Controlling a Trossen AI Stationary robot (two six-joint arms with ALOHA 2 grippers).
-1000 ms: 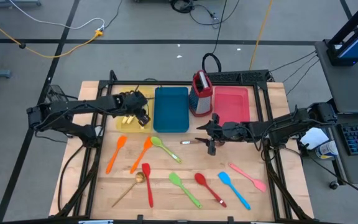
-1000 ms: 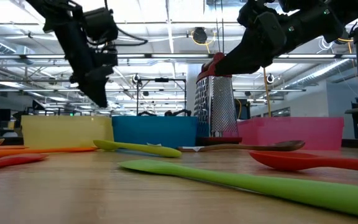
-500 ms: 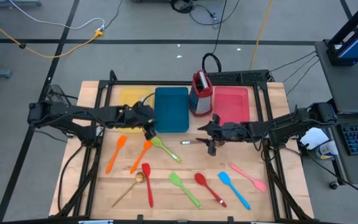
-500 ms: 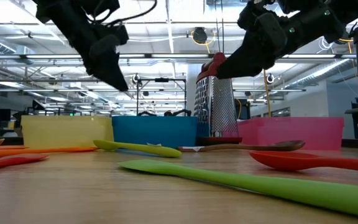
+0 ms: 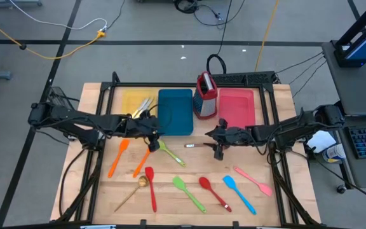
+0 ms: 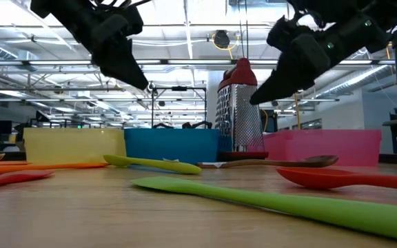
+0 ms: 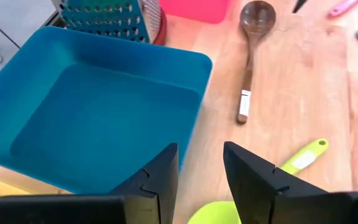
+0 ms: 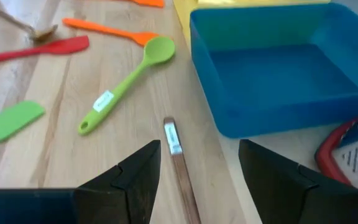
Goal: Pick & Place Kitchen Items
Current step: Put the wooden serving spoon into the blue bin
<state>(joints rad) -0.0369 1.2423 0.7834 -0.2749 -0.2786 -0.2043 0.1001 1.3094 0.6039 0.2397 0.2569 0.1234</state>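
Several slim utensils lie flat on the wooden table: orange spatula [image 5: 118, 157], orange spoon [image 5: 143, 158], green spoon [image 5: 169, 152], red spatula [image 5: 151, 187], gold spoon [image 5: 132, 193], green spatula [image 5: 189, 193], red spoon [image 5: 213, 193], blue spatula [image 5: 239, 194], pink spatula [image 5: 253, 180] and a wooden spoon [image 5: 199, 145]. Cutlery [image 5: 143, 104] lies in the yellow tray [image 5: 129, 102]. My left gripper [image 7: 201, 180] is open above the green spoon's bowl [image 7: 213, 214], beside the blue tray [image 7: 98, 118]. My right gripper [image 8: 197, 174] is open above the wooden spoon's handle [image 8: 179, 162].
The blue tray [image 5: 175, 111], a metal grater with a red handle [image 5: 205, 95] and the pink tray [image 5: 237, 106] stand in a row along the table's far side. A black frame runs round the table. Bare wood shows between the utensils near the middle.
My left gripper has moved from over the yellow tray toward the table's right and near side, and now hangs over the green spoon's bowl; cutlery now shows uncovered in the yellow tray. My right gripper has come down slightly toward the table.
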